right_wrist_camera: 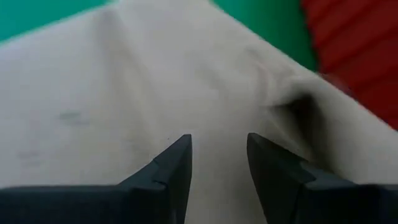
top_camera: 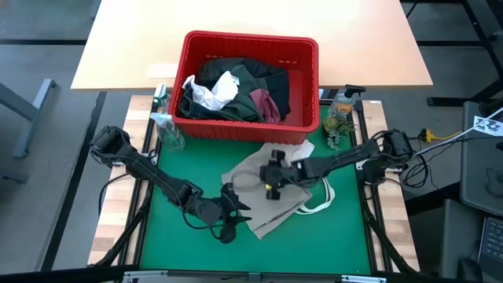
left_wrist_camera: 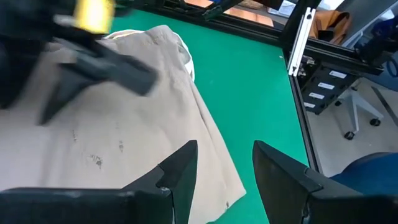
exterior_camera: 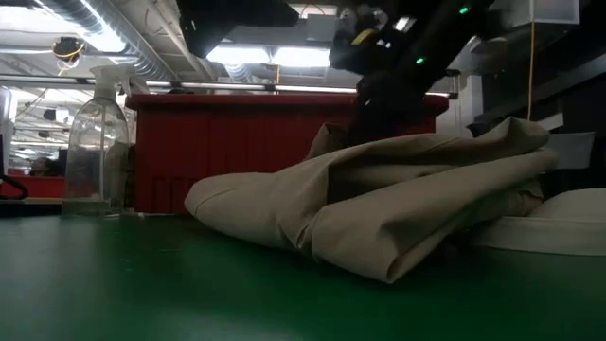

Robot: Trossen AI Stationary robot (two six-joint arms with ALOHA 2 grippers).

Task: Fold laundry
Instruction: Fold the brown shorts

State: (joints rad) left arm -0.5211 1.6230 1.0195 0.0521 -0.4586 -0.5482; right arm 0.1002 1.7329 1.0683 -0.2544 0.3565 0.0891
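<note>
A tan top (top_camera: 287,206) lies crumpled on the green mat (top_camera: 181,236), and it also fills the low view (exterior_camera: 398,208). My left gripper (top_camera: 236,214) stands open at the top's near left edge, its fingers over the cloth's border (left_wrist_camera: 225,168). My right gripper (top_camera: 269,174) hovers open above the middle of the top (right_wrist_camera: 219,155). I cannot see either one touching the cloth. More laundry lies heaped in the red basket (top_camera: 251,38): dark garments (top_camera: 255,77), a maroon piece (top_camera: 267,106) and a white one (top_camera: 216,90).
The red basket stands along the mat's far edge. A clear spray bottle (top_camera: 167,130) stands at its left corner and another bottle (top_camera: 339,114) at its right. White straps (top_camera: 322,200) stick out from under the top on the right. Bare green mat lies at the near left.
</note>
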